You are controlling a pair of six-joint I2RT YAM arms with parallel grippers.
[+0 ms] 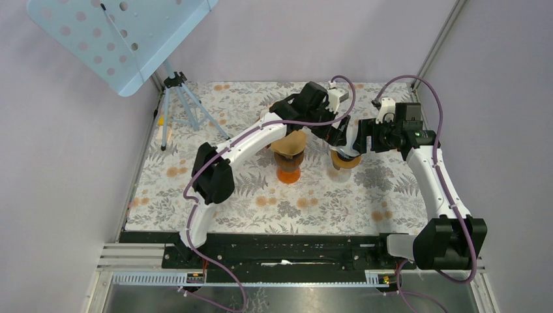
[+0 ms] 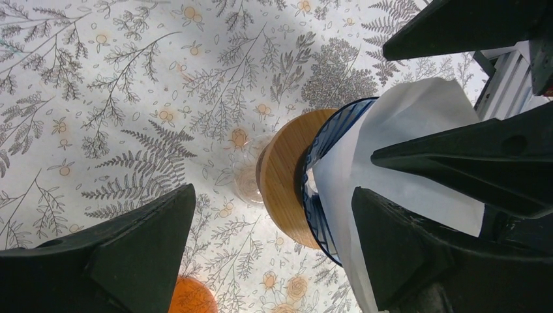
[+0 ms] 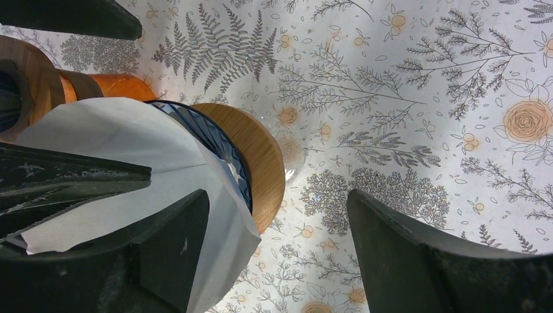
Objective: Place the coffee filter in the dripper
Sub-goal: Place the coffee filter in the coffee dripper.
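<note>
The white coffee filter [image 2: 417, 124] [image 3: 117, 147] sits in the blue dripper [image 2: 321, 156] [image 3: 218, 140], which has a wooden collar [image 2: 283, 179] [image 3: 257, 163] and stands on a clear glass base [image 2: 244, 179]. In the top view the dripper [image 1: 343, 161] stands mid-table, with both grippers meeting over it and the filter showing between them. My left gripper [image 2: 272, 195] [image 1: 331, 134] is open, one finger [image 2: 417, 254] lying against the filter's paper. My right gripper [image 3: 278, 195] [image 1: 357, 140] is open too, its left finger [image 3: 150, 261] against the filter. Neither gripper pinches the paper.
A second brewer with a brown filter on an orange base [image 1: 289, 160] [image 3: 117, 86] stands just left of the dripper. A small tripod [image 1: 180, 98] and a light-blue perforated panel [image 1: 117, 32] are at the back left. A floral cloth [image 1: 313, 202] covers the table.
</note>
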